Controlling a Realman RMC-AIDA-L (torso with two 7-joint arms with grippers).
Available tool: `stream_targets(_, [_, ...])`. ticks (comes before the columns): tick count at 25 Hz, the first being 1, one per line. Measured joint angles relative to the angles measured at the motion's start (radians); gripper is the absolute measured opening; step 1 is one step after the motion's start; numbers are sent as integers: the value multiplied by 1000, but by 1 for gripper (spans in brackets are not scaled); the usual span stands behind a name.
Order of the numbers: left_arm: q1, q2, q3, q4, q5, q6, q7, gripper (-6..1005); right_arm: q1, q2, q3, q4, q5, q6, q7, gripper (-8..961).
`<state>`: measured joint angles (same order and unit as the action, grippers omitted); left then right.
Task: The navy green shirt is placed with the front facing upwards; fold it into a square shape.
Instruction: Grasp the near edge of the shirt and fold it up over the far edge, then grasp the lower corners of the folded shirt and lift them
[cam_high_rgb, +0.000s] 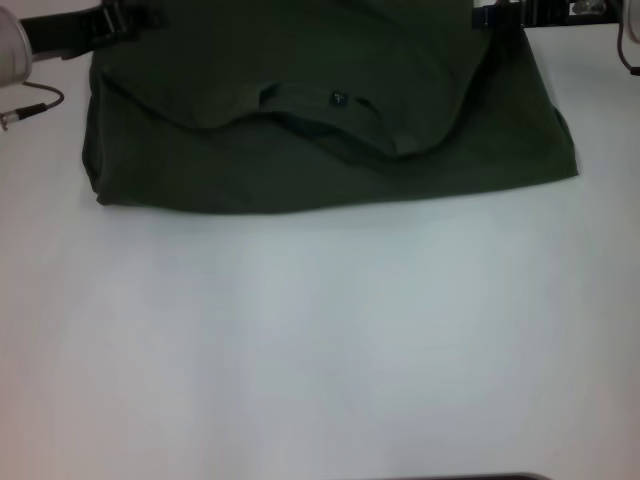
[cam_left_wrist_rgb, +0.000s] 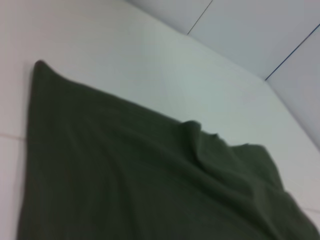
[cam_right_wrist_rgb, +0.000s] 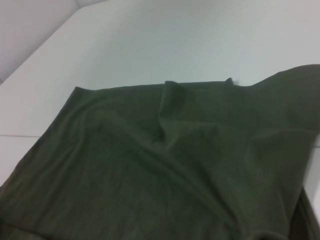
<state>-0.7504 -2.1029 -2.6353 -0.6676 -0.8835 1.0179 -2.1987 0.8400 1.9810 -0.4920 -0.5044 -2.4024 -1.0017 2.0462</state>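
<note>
The navy green shirt (cam_high_rgb: 330, 130) lies folded across the far side of the white desk (cam_high_rgb: 320, 340), collar and label showing. Both arms reach its far corners; I cannot tell how their fingers stand.

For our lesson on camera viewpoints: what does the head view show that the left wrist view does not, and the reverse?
Head view only: the ribbed crew neck with its small neck label, a thin black cable at the table's left, and both arms at the far edge. Left wrist view only: dark seam lines on the pale surface beyond the table. Both: the dark olive-green cotton shirt, partly folded, on the white table.
</note>
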Motion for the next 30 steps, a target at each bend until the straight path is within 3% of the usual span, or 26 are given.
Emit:
stream_targets(6, [5,-6,4,-9,-22,12,16,500,-40,20,0,-86,47,-18,-2,539])
stream_targets(11, [16,-9,13,-27,-48,14,22,657,-75,23,0,-145,88,-61,-3,761])
stream_targets(14, [35,-18,18,-53,-76,22,37,793,-110,24,0,-186,120,-98,-3,763])
stream_targets(20, [84,-20,49,-85,-161,86,81,901,-208,22,0,-241,189,-188,-21,762])
stream_targets(30, [149,-17,64,-101,-180,205,149,896,-332,3,-1,-247,194,-326,-63,760])
